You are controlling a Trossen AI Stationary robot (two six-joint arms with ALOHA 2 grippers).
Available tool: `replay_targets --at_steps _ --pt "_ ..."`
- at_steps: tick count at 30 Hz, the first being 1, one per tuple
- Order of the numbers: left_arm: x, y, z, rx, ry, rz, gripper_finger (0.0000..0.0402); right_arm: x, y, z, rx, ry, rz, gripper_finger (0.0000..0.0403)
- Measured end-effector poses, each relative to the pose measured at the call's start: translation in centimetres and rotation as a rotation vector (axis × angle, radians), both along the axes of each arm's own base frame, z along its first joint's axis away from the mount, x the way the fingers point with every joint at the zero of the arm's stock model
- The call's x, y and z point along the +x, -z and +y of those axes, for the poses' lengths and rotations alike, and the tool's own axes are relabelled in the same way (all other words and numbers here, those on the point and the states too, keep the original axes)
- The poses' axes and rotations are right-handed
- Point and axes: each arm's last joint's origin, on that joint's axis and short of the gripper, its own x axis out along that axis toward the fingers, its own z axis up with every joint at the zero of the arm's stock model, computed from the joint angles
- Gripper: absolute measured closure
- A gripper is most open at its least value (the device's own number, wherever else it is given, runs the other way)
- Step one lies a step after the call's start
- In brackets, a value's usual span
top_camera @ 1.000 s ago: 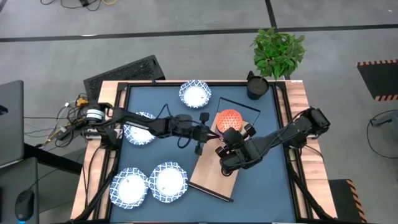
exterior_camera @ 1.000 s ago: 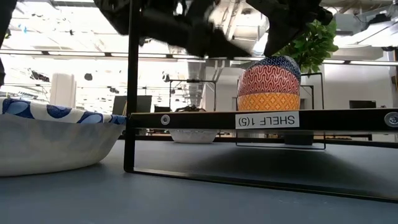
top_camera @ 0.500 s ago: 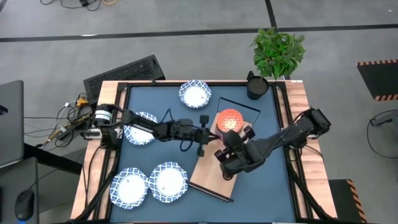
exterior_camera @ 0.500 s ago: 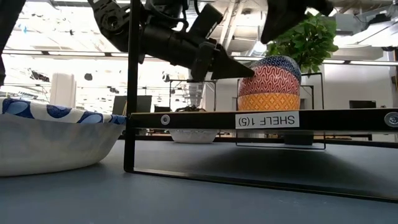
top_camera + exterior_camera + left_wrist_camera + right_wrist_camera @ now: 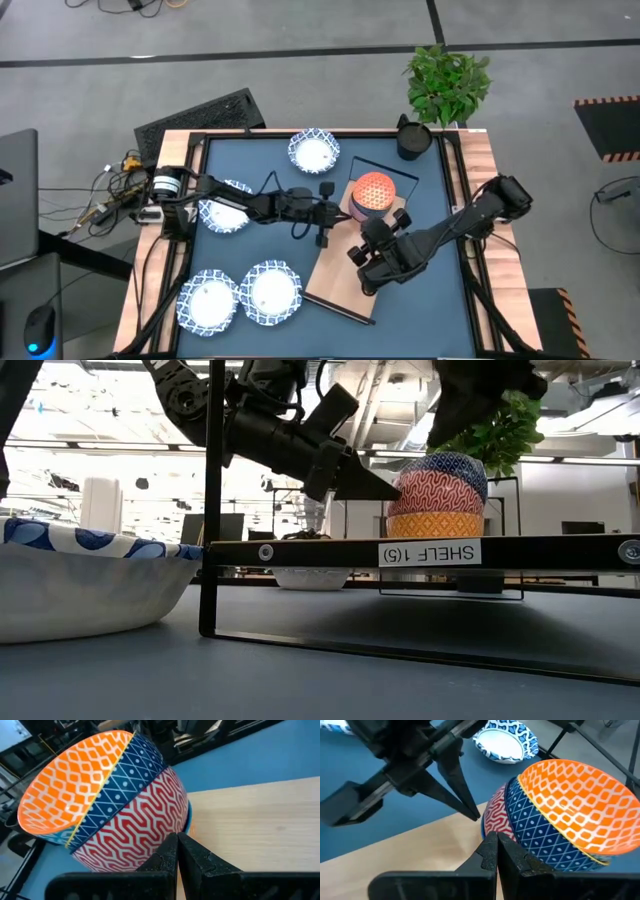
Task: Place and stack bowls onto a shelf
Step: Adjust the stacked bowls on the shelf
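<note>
A bowl with an orange inside, a blue band and a red wavy wall [image 5: 372,190] sits tilted on an orange bowl [image 5: 434,524]. That orange bowl stands at the far end of the light-wood shelf [image 5: 345,275]. My left gripper [image 5: 345,210] is shut, its tip at the top bowl's left side. My right gripper [image 5: 495,839] is shut. It points at the same bowl from the near right and comes down from above in the low view. Several white bowls with blue rims rest on the table mat, such as one at the far side [image 5: 314,152]. My left gripper presses the tip of its shut fingers [image 5: 396,487] against the top bowl's red wavy wall [image 5: 165,822], low on the side facing the table's left. The fingers come nearly level from the left. The bowl leans on the orange bowl, its rim tipped up. My right gripper has its shut fingertips [image 5: 492,842] in front of the bowl's red wall [image 5: 495,817]. I cannot tell whether it touches the bowl.
White blue-rimmed bowls lie at the left [image 5: 222,208] and near left [image 5: 210,300], [image 5: 272,293]. A dark pot [image 5: 413,138] and a plant [image 5: 448,82] stand at the far right. The shelf's black wire frame [image 5: 210,510] rises in front of the low camera.
My left gripper has come down and toward the table's right until its tip meets the top bowl. The bowl has tipped, with its rim now slanted, and has shifted a little toward the right on the orange bowl. My right gripper has drawn back slightly toward the near edge.
</note>
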Motion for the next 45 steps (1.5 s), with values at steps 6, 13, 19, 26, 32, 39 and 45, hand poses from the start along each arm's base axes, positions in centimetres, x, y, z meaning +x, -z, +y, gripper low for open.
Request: replay_targets --at_steps 6,13,19,26,32,39,45 --pt "-0.5 -0.7 -0.6 0.013 0.004 -0.042 0.0401 -0.5 0.0 -0.2 -0.033 0.012 -0.013 0.0374" --pt "-1.5 -2.6 -2.1 0.034 0.082 -0.234 0.0401 -4.7 -0.9 1.4 -0.026 0.113 -0.013 0.0378" --pt "-0.5 -0.4 -1.7 0.075 0.034 -0.227 0.0401 -5.3 -0.2 1.9 0.015 0.145 -0.046 0.0373" --pt "0.4 -0.3 -1.6 0.134 -0.057 -0.264 0.0401 -4.0 -0.1 1.2 0.047 0.160 -0.088 0.0378" --pt "0.5 -0.8 -1.7 0.134 -0.043 -0.280 0.0401 -4.2 -0.1 1.1 0.040 0.165 -0.064 0.0370" --pt "1.4 0.1 -1.6 0.152 -0.061 -0.240 0.0401 -4.2 -0.1 1.1 0.044 0.166 -0.065 0.0379" --pt "1.7 0.7 -1.4 0.120 -0.080 -0.175 0.0402 -4.2 -0.1 1.1 0.059 0.174 -0.068 0.0367"
